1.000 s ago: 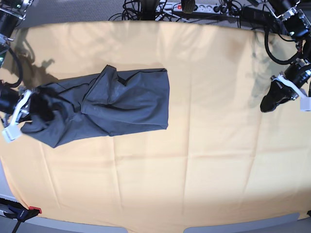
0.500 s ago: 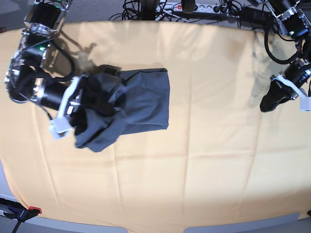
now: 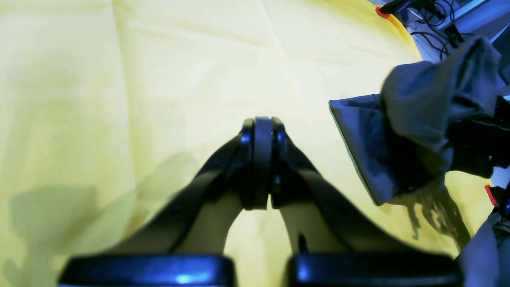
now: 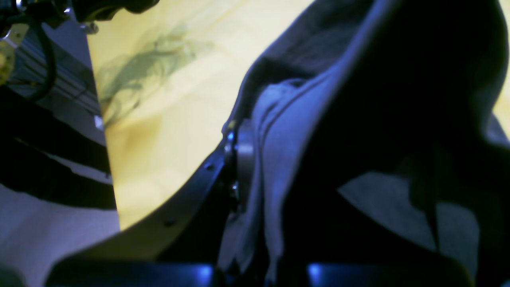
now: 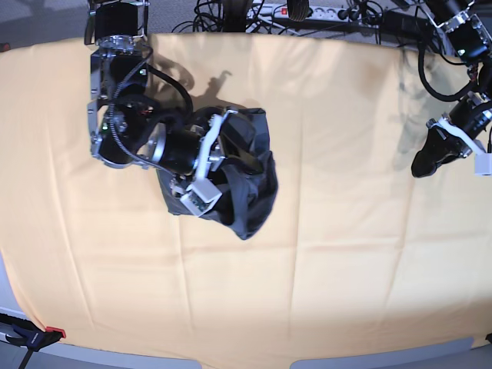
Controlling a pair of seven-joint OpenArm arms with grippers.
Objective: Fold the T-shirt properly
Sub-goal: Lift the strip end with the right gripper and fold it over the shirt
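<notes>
The dark grey T-shirt (image 5: 254, 204) is bunched left of the table's middle, one end lifted and carried over the part that still lies flat. My right gripper (image 5: 233, 164) is shut on that lifted end; in the right wrist view grey fabric (image 4: 287, 135) is pinched against the finger (image 4: 235, 159) and drapes over the other side. My left gripper (image 5: 425, 163) hovers at the far right, shut and holding nothing. In the left wrist view its pads (image 3: 261, 159) press together over bare cloth, with the raised T-shirt (image 3: 418, 131) at the right.
A pale yellow cloth (image 5: 330, 261) covers the whole table. Cables and a power strip (image 5: 307, 11) run along the back edge. A red clamp (image 5: 54, 332) grips the front left corner. The right arm's body (image 5: 119, 115) stands over the back left.
The right arm has swept from the left edge toward the middle, carrying the held shirt end up and over the rest. The left arm has stayed still.
</notes>
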